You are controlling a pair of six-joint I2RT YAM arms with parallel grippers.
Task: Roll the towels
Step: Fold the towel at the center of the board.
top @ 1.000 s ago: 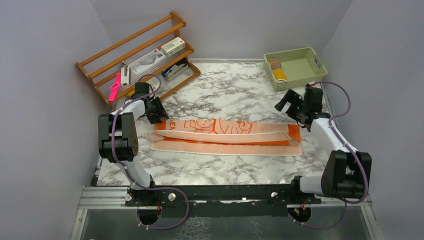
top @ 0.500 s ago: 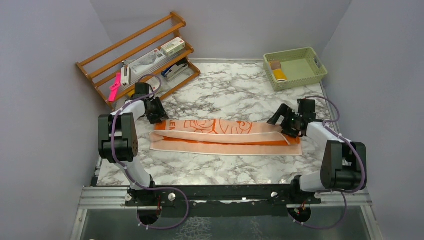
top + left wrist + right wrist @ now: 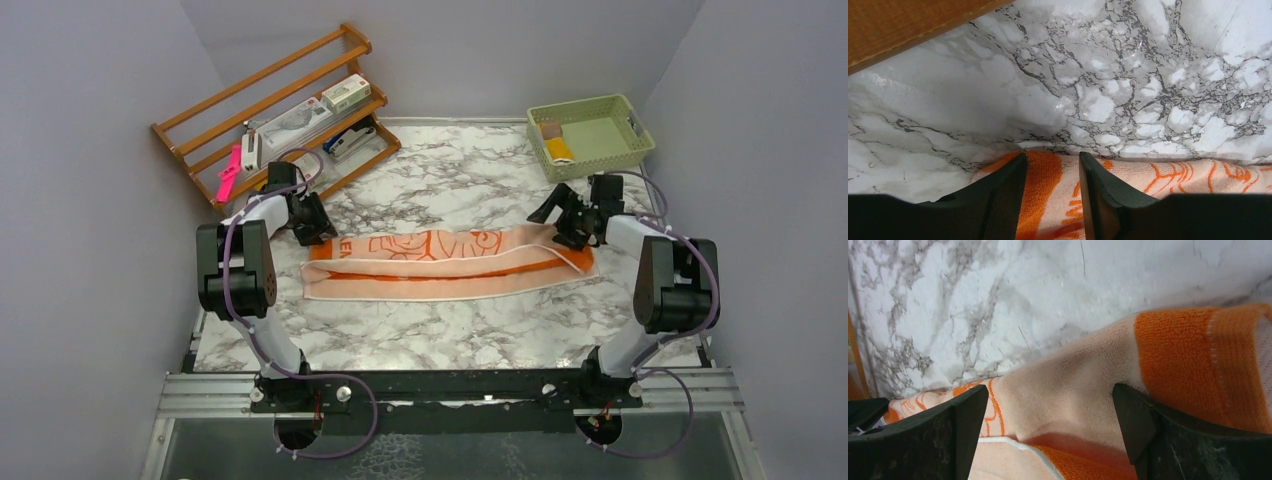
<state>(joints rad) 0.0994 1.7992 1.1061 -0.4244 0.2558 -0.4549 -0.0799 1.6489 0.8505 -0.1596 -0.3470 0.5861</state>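
The orange and pale peach towel (image 3: 450, 270) lies folded into a long strip across the marble table. My left gripper (image 3: 318, 230) rests on its far left corner. In the left wrist view its jaws (image 3: 1053, 162) stand slightly apart over the towel's orange end band (image 3: 1048, 190), clamping nothing. My right gripper (image 3: 562, 224) is at the far right end. It is wide open (image 3: 1050, 405) and straddles a raised peach fold of the towel (image 3: 1073, 375). The mustard-yellow towel (image 3: 558, 150) lies rolled in the green basket.
A green plastic basket (image 3: 640, 130) stands at the back right corner. A wooden rack (image 3: 270, 110) with boxes and a pink item leans at the back left, close behind my left gripper, and its edge shows in the left wrist view (image 3: 908, 30). Grey walls enclose the table.
My right arm swung in from the right onto the towel's right end, and that end shifted back and left, so the strip is now bent. The left arm stayed put.
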